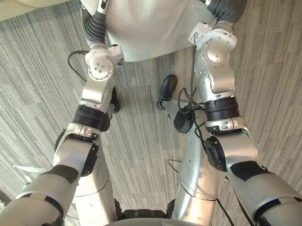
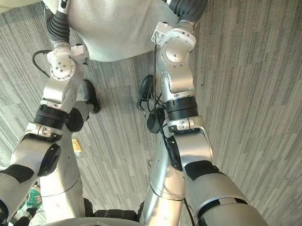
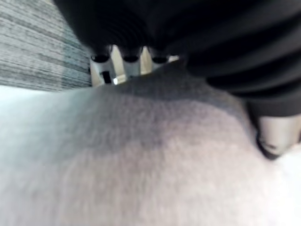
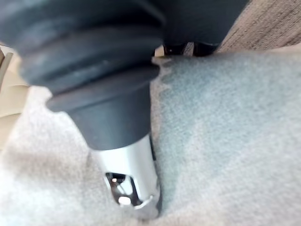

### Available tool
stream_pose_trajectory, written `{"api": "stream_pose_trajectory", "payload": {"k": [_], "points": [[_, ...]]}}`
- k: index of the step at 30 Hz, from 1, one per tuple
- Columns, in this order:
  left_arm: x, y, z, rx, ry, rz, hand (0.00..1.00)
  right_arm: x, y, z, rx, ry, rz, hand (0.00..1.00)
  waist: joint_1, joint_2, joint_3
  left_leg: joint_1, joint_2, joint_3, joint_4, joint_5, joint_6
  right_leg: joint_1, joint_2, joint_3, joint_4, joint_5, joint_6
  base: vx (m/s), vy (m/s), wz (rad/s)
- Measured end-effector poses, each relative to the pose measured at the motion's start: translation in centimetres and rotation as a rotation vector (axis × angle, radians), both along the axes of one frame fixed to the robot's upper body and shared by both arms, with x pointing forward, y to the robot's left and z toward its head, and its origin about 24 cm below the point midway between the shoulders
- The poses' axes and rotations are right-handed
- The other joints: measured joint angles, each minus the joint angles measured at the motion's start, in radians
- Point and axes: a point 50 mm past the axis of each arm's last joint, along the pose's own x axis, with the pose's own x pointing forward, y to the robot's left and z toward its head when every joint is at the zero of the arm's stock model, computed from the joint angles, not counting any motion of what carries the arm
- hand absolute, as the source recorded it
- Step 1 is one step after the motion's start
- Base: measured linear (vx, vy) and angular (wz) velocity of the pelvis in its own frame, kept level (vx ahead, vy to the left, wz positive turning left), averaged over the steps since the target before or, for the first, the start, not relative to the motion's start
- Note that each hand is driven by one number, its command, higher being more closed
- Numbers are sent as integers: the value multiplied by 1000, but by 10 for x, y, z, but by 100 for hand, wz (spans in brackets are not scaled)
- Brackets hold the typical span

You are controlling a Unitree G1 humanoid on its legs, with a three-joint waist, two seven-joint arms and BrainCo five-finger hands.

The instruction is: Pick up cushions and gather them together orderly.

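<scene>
Grey striped carpet runs under the whole scene, with a pale beige surface cutting across the far left corner; what it belongs to cannot be told.

Next to it the left hand grasps one side of a light grey cushion. Its fingers reach past the cushion's edge onto the far face, and its thumb presses a dent into the near face, so the fabric is pinched between them. The cushion spans the space between the two arms and hangs well clear of the carpet.

On the other side the right hand grips it in the same way, thumb sunk into the soft cover and dark fingertips showing beyond the rim.

Holding it from both sides probably keeps such a wide, floppy thing flat and steady, since one hand alone would let it sag or swing. The pick-up appears done. What remains, by this reading, is carrying the cushion to wherever the others are to be gathered and laying it down squarely.
</scene>
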Motion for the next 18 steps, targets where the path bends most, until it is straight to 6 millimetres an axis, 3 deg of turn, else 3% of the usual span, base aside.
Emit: {"api": "stream_pose_trajectory", "payload": {"k": [2, 5, 7, 13, 16, 18], "points": [[-8, -2, 0, -16, -33, -14, 100, -10, 0, -4, 11, -58, 29, 100, -1, 0, -3, 65, 4, 0, -34, 1, -5, 68, 10, -8, -37, 1, 0, 12, -12, -7], [-16, -7, -14, -55, -39, -38, 100, -11, -3, -21, 3, -62, 47, 100, -6, -1, -81, 87, 2, 1, -77, 6, -12, 94, 12, -21, -79, 3, -2, 13, 0, 1], [-20, -11, -18, -72, -38, -52, 100, -10, -2, -27, 11, -45, 79, 100, -5, -1, -81, 139, 2, 3, -104, 10, -16, 146, 12, -27, -100, 11, -10, 57, -3, 4], [-36, -16, -37, -59, -32, -80, 100, -9, -5, -79, 14, 95, 130, 100, -1, -2, -82, 357, -11, 18, -218, 20, -28, 363, 19, -43, -204, 14, -4, 31, -3, 4], [-51, -23, -44, -43, -48, -140, 100, -24, -10, -107, 27, 144, 135, 100, -6, -3, -92, 500, -33, 23, -304, 35, -30, 509, 15, -56, -282, 20, 9, 28, 18, 15], [-55, -24, -58, -31, -13, -158, 100, -31, -12, -125, 20, 193, 143, 100, -7, -4, -139, 560, -44, 27, -352, 38, -29, 568, 14, -59, -327, 24, 19, 60, 30, 11]]}}
